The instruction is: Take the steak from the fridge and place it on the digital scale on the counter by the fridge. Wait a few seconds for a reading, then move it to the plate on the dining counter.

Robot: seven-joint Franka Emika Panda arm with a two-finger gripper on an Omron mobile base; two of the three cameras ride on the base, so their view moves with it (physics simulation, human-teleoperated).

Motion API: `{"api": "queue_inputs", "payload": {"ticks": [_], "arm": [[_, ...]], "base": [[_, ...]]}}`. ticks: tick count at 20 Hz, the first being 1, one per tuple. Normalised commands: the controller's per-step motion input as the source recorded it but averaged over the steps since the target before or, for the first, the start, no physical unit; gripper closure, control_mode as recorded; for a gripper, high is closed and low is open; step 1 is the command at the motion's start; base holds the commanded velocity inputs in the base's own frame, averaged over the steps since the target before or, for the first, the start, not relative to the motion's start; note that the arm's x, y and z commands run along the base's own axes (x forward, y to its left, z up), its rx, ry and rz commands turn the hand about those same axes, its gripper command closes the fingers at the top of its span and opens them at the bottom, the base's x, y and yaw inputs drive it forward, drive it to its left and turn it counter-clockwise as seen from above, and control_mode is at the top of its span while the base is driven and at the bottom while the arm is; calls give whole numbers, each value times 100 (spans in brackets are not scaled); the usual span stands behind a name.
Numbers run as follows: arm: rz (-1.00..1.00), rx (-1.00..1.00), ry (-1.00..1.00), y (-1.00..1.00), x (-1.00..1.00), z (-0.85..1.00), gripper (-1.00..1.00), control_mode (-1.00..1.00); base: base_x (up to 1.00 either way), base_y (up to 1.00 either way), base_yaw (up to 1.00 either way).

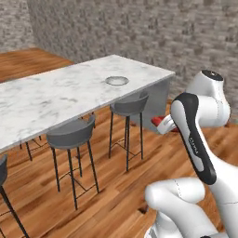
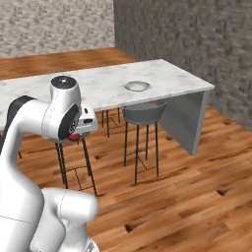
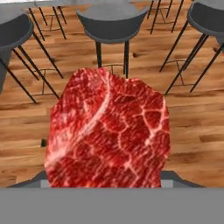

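- The claw [image 3: 105, 186] is pinching the steak [image 3: 107, 135] in the air, above the floor.
- The plate [image 1: 116, 80] on the bench [image 1: 42, 100], at 12 o'clock, has no steak yet.
- I think only that last move is left.

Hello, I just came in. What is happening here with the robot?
The robot arm is carrying the steak in its gripper, held above the wooden floor near the stools. In the hand view the meat sits right in front of the camera, over the floor. Ahead stands the dining counter with the grey plate on top. The plate has nothing on it yet, so the steak has not yet been set down there.
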Motion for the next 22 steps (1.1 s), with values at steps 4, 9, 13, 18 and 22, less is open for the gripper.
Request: {"api": "queue_inputs", "payload": {"ticks": [4,9,13,18,22], "arm": [[0,0,0,0,0,0,100,100],[0,0,0,0,0,0,100,100],[0,0,0,0,0,0,100,100],[0,0,0,0,0,0,100,100],[0,0,0,0,0,0,100,100]], "base": [[100,-63,38],[100,-62,37],[100,-62,37],[100,-64,37],[100,-53,34]]}}
